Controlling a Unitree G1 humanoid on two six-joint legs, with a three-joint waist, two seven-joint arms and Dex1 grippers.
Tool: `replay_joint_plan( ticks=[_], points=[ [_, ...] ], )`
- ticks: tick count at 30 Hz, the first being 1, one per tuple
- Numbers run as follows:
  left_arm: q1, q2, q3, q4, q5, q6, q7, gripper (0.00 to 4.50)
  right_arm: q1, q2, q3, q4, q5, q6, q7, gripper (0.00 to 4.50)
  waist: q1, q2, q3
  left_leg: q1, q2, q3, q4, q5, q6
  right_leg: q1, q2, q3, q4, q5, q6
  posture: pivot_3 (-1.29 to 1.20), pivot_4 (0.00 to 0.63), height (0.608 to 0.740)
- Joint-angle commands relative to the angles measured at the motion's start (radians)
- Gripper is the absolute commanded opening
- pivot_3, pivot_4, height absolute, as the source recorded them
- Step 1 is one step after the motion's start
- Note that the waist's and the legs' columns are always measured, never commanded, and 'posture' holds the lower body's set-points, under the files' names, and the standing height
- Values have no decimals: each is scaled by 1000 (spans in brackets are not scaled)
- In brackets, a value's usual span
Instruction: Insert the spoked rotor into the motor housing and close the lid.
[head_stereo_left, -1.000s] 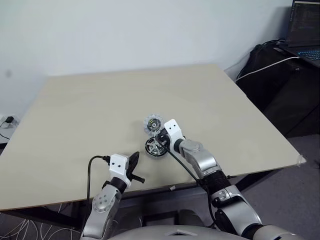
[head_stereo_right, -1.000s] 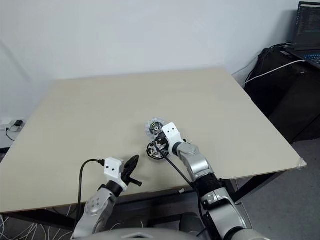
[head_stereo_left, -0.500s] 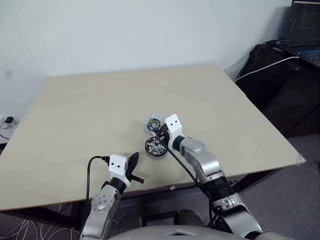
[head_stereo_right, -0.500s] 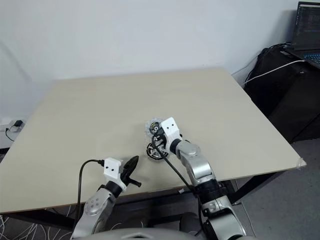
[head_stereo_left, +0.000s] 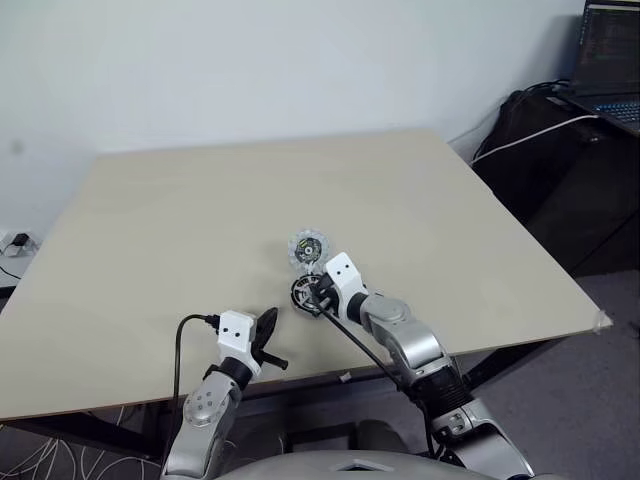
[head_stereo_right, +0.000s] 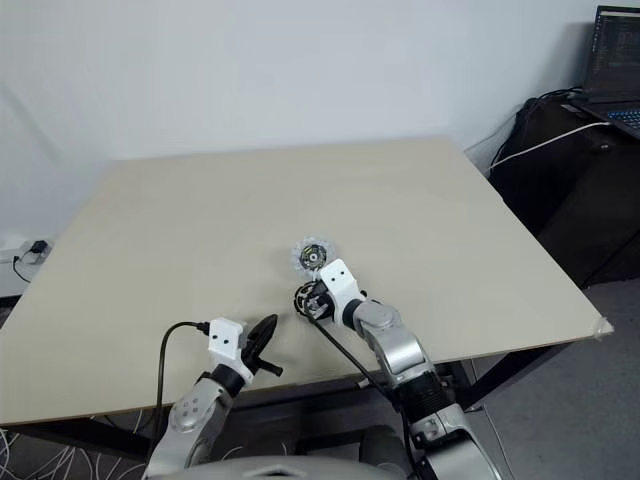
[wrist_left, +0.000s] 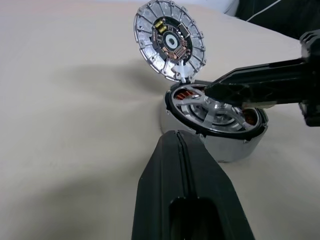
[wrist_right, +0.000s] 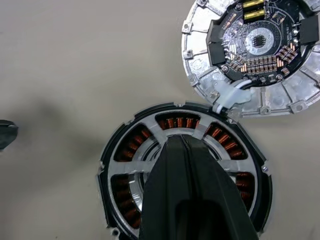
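No readable text, label, brand, number or sign anywhere. Laptop screen (head_stereo_left: 608, 35) on dark desk past table's far right corner: rows of coloured lines, too small to read. Circuit board inside lid (wrist_right: 258, 42): chips and components, no legible markings. White camera blocks on both wrists: blank faces, two dark dots each, no lettering.
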Motion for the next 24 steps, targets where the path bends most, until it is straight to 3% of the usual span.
replay_joint_plan(
  ticks=[1, 5, 6, 8, 14, 19, 24],
  points=[
    [-17, -5, 9, -9, -17, -15, -11, 22, -21, 3, -16, -77, 16, -16, 12, 0, 0, 0, 1, 0, 0, 0, 0, 0, 0, 0, 0, 0, 0, 0, 0, 0, 0, 740],
    [-16, -6, 11, -6, -12, -17, -11, 22, -30, -62, 11, -171, 4, 51, 63, 0, 1, 0, 1, -1, 0, 0, 0, 0, 0, -1, 0, 0, 0, 0, 0, 0, 0, 740],
    [-16, -6, 12, -5, -12, -18, -11, 6, -30, -80, 14, -192, 4, 71, 74, 185, 2, -1, 1, -1, 0, 0, 0, 0, 0, -1, 0, 0, -1, 0, 0, 0, 0, 740],
    [-15, -7, 14, -2, -13, -19, -11, 0, -34, -117, 20, -242, 12, 119, 103, 593, 4, -1, 1, -1, 0, 0, 0, 0, 0, -1, -1, -1, -1, 0, 0, 0, 0, 740],
    [-15, -17, 14, 5, -13, -22, -12, 0, -88, -246, 76, -340, -12, 264, 180, 2477, 5, -2, 2, -2, 0, -1, 0, 0, 0, -1, -1, -1, -1, 0, 0, 0, 0, 740],
    [-19, -23, 9, 8, -15, -19, -17, 0, -182, -343, 162, -323, -19, 336, 282, 2477, 6, -4, 3, -2, 0, -1, 1, 0, 0, -1, -1, -2, -1, 0, 0, 0, 0, 740],
    [-17, -27, 10, 8, -14, -22, -20, 0, -266, -338, 212, -189, -27, 317, 336, 2477, 6, -6, 4, -2, 0, -1, 1, 0, 0, -1, -1, -2, -1, 0, 0, 0, 0, 740]
  ],
)
